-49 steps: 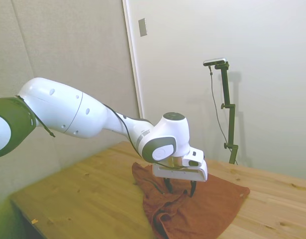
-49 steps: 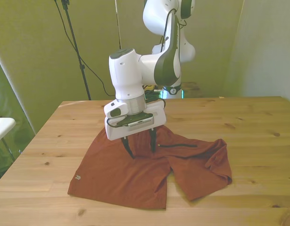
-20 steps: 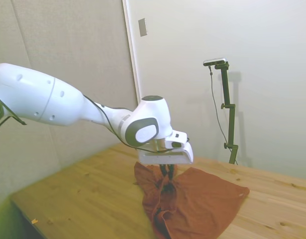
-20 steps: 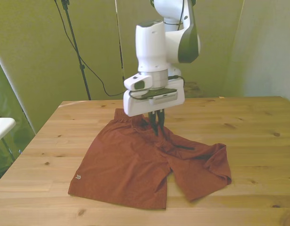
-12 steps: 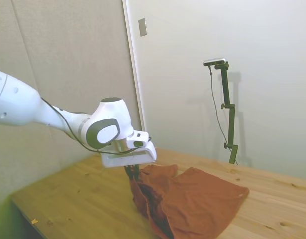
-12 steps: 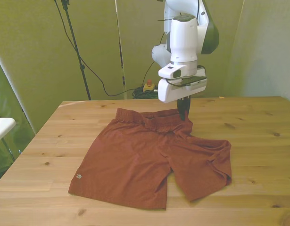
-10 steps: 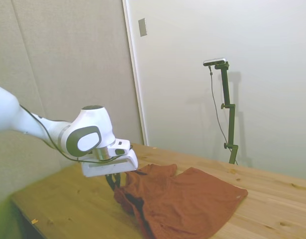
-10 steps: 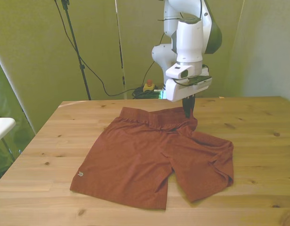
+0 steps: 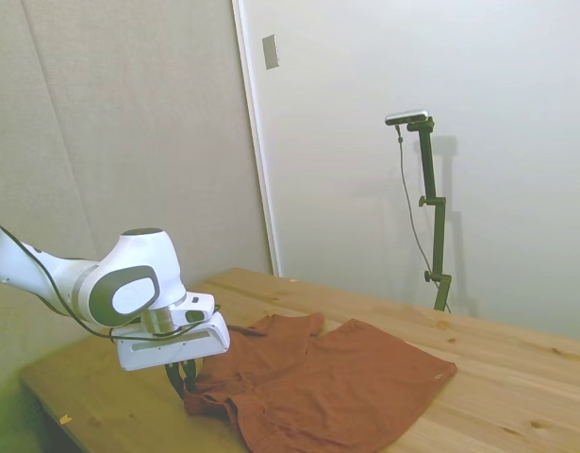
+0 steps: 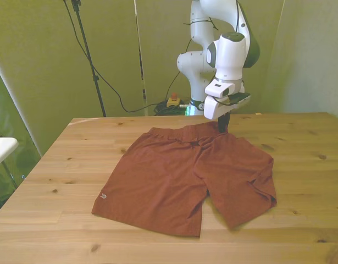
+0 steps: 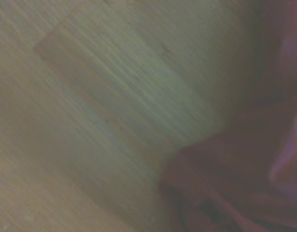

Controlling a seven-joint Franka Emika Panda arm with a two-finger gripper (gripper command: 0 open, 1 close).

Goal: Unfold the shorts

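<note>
Now we see the shorts (image 10: 182, 179) spread nearly flat on the wooden table (image 10: 59, 165), both legs open toward the table's near edge and a small light tag (image 10: 104, 196) on the leg at the front view's left. Our gripper (image 10: 222, 127) pinches the waistband corner at the far edge of the shorts — fingers closed on the cloth, holding it at table level. Up close, the wrist view shows blurred rust fabric (image 11: 235, 188) — bunched against bare wood.

Side and front cameras share the table (image 10: 300, 165) from afar; the wrist camera views it close, blurred.
</note>
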